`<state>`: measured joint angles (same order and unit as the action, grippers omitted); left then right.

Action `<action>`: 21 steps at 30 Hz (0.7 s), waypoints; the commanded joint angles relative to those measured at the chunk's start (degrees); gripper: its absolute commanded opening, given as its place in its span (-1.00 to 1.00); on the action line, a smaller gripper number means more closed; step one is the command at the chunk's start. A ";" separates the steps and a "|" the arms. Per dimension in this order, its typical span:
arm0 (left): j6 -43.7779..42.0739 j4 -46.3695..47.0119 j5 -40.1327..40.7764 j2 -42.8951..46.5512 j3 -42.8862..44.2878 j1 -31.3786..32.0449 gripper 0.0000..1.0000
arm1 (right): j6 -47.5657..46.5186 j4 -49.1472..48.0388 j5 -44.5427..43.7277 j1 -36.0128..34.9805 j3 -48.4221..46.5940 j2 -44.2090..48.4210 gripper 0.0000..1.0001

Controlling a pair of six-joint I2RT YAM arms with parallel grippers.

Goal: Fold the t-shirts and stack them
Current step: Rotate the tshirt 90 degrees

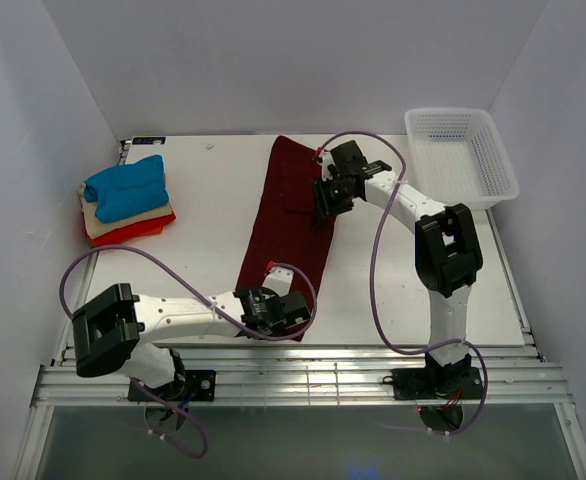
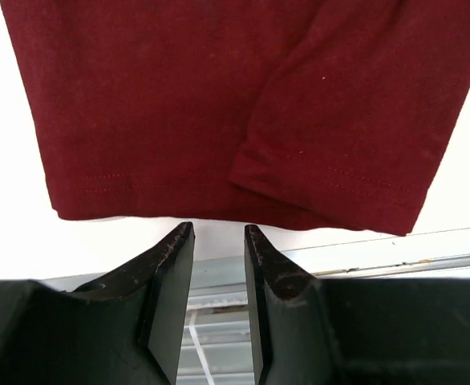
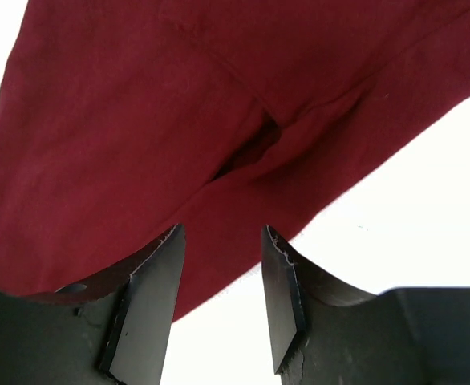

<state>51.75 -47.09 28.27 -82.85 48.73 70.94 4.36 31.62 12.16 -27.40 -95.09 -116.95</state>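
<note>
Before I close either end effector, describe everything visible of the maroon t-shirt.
The maroon t-shirt is soft dark-red cloth, folded lengthwise into a long narrow strip lying flat on the table, running from the far side toward the near edge. A sleeve lies folded over the body; stitched hems show. The open left end effector sits just short of its near hem; the open right end effector hovers at its far right edge.
</note>
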 commanded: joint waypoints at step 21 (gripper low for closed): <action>-3.49 17.73 -0.59 7.18 -7.33 -1.68 -0.16 | 0.39 -1.47 -0.65 -0.64 2.63 6.03 -0.03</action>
<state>48.77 -32.18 27.97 -76.64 42.78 70.17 4.40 31.11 11.90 -27.77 -92.99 -113.97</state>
